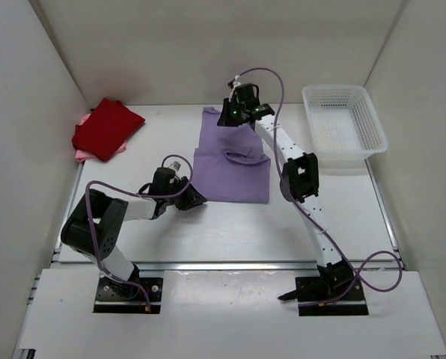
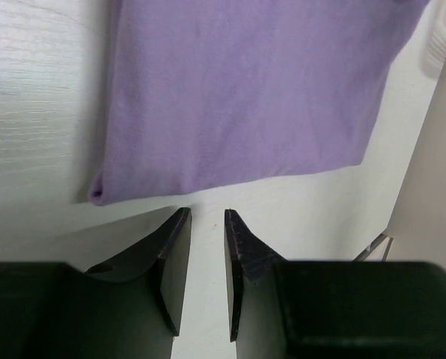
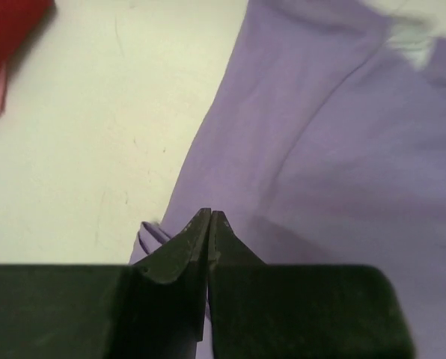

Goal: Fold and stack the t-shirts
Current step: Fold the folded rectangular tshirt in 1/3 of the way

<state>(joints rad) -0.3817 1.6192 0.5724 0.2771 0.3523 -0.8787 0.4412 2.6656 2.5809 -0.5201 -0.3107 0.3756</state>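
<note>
Lavender purple cloth t-shirt point(image 1: 234, 168) lies partly folded in the middle of the white surface point(image 1: 230, 232), its long axis running away from the arm bases toward the back wall; the near part spreads wider than the far part, and a crease crosses where the two meet. At its far left corner sits the right pincer point(image 3: 209, 215), jaws pressed together; in the wrist view the tips hang over the shirt's left edge, but I cannot tell whether any cloth is caught between them. The left pincer point(image 2: 206, 213) is on my side, just short of the near hem and apart from it, jaws narrowly parted with only bare surface between them; the hem runs across in front of it, and the near left corner lies ahead and to its left. So the left arm is the nearer one for that hem; I judge the coming move is for it to creep forward, take the corner, and carry it along the long axis toward the far end. Well off to the left, the folded dark red cloth t-shirt point(image 1: 107, 126) rests on the pink cloth t-shirt point(image 1: 81, 155); the white plastic mesh basket point(image 1: 343, 123) stands at the far right.
</note>
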